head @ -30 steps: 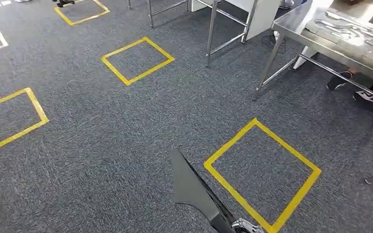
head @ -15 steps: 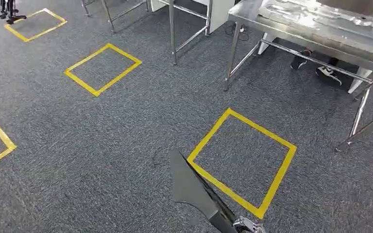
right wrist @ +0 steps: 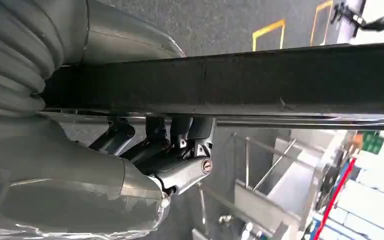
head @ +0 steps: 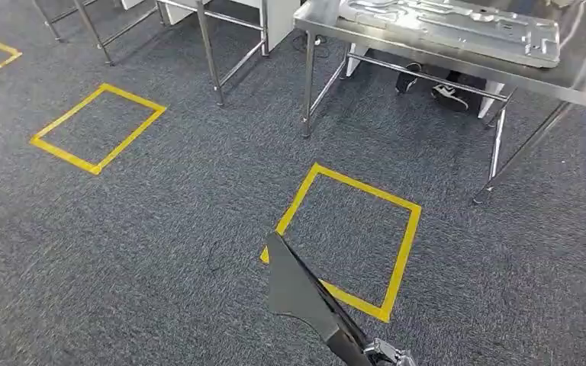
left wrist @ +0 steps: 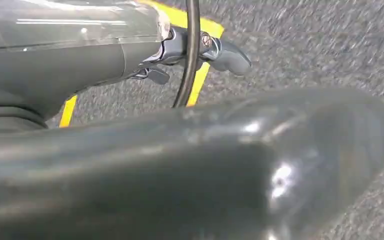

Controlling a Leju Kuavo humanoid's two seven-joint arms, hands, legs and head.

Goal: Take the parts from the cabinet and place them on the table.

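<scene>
A yellow tape square point(head: 98, 127) marks the grey carpet point(head: 160, 229) at left; a second tape square point(head: 343, 240) lies at centre. Over its near corner juts the long black part point(head: 299, 293), carried low in front of the robot. The right robot hand point(right wrist: 152, 150) has its dark fingers point(right wrist: 150, 142) curled under the part's edge, gripping it. The left robot hand point(left wrist: 200, 50) has its fingers point(left wrist: 227, 56) bent beside a thin black edge; whether it grips, I cannot tell. At upper right stands the steel worktop point(head: 580, 84) bearing a pressed metal panel point(head: 458, 27)
</scene>
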